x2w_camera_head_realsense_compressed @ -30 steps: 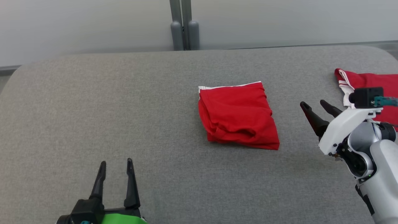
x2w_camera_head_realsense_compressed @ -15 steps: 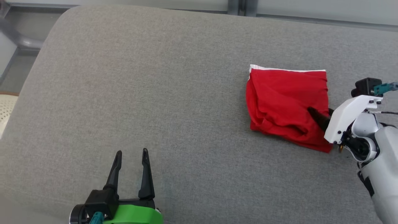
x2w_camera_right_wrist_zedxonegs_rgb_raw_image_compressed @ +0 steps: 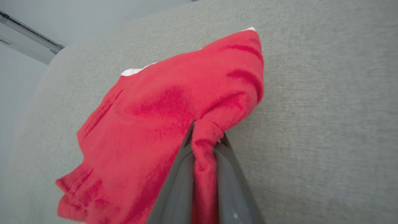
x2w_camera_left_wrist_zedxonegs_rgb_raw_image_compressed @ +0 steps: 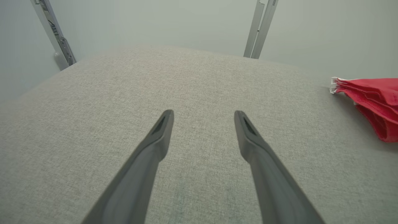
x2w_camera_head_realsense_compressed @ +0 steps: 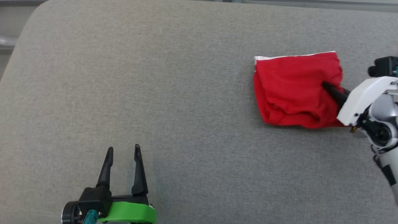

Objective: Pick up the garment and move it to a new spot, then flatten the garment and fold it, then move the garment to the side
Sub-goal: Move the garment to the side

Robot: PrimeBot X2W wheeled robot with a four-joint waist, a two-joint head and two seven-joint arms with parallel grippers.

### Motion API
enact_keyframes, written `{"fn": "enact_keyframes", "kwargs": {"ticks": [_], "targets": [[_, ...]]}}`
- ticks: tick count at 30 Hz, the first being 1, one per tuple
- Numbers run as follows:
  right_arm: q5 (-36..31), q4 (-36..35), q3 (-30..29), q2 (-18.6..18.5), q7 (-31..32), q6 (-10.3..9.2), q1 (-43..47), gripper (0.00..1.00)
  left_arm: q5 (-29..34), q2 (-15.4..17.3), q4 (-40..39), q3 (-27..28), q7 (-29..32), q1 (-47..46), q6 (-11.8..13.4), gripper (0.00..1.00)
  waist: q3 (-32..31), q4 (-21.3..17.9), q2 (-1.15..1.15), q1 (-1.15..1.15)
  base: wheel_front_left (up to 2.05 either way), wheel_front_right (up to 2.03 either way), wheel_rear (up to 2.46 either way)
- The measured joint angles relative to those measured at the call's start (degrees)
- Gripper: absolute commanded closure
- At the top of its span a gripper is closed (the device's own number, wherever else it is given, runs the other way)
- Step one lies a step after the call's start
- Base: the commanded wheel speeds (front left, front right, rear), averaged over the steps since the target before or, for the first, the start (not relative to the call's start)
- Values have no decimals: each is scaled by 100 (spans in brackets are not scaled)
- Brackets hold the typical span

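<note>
The garment (x2w_camera_head_realsense_compressed: 293, 88) is red cloth with a white hem, folded into a rough square at the right of the grey surface. My right gripper (x2w_camera_head_realsense_compressed: 326, 85) is shut on its right edge. In the right wrist view a pinched ridge of the garment (x2w_camera_right_wrist_zedxonegs_rgb_raw_image_compressed: 155, 124) runs between the two fingers (x2w_camera_right_wrist_zedxonegs_rgb_raw_image_compressed: 177, 183), and the cloth hangs off them to the left. My left gripper (x2w_camera_head_realsense_compressed: 122, 149) stands open at the lower left, far from the cloth, with nothing between its fingers. In the left wrist view the garment (x2w_camera_left_wrist_zedxonegs_rgb_raw_image_compressed: 373, 99) lies at the right edge, beyond my open left gripper (x2w_camera_left_wrist_zedxonegs_rgb_raw_image_compressed: 203, 115).
The grey fabric surface (x2w_camera_head_realsense_compressed: 155, 93) spreads wide to the left of the garment, with a rounded corner at the upper left. Pale wall panels and metal posts (x2w_camera_left_wrist_zedxonegs_rgb_raw_image_compressed: 259, 28) stand behind its far edge.
My right gripper has reached the garment's right edge and closed on it, bunching the cloth. The head camera has turned left and down. My left gripper stays open.
</note>
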Motion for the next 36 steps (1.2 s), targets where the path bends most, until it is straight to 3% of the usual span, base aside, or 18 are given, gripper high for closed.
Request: {"fn": "enact_keyframes", "kwargs": {"ticks": [8, 13, 19, 20, 21, 22, 30, 33, 36], "targets": [[-278, -397, -662, -1411, 569, -1, -333, 100, -1, -4, -101, -287, -1, -569, -151, 0, 122, -744, 0, 0, 0, 0, 0], [-790, -186, -862, -1777, 808, 0, -833, 100, -21, -4, -36, -580, -1, -678, -149, 0, 405, -896, 0, 0, 0, 0, 0], [-1485, 307, -838, -2221, 893, 0, -977, 100, -86, -4, 44, -817, 0, -698, -74, 0, 695, -817, 0, 0, 0, 0, 0], [-1603, 372, -840, -2286, 857, 0, -979, 71, -114, -4, 44, -813, -1, -697, -47, 0, 712, -786, 0, 0, 0, 0, 0], [-1761, 463, -840, -2356, 801, 0, -980, 27, -130, -4, 51, -804, 0, -695, -41, 0, 731, -750, 0, 0, 0, 0, 0], [-1923, 579, -828, -2412, 770, 1, -980, 0, -152, -4, 58, -795, 0, -694, -26, 0, 747, -719, 0, 0, 0, 0, 0], [-2683, 925, -519, -2461, 469, 3, -812, 0, -162, -3, 214, -649, 0, -677, -31, 0, 682, -703, 0, 0, 0, 0, 0], [-3025, 812, -597, -2406, -70, 3, -792, 0, -174, -4, 227, -573, -1, -677, -47, 0, 582, -753, 0, 0, 0, 0, 0], [-3152, 564, -933, -1929, -912, 3, -717, 0, -247, -4, 237, -467, 0, -606, -47, 0, 408, -801, 0, 0, 0, 0, 0]]}}
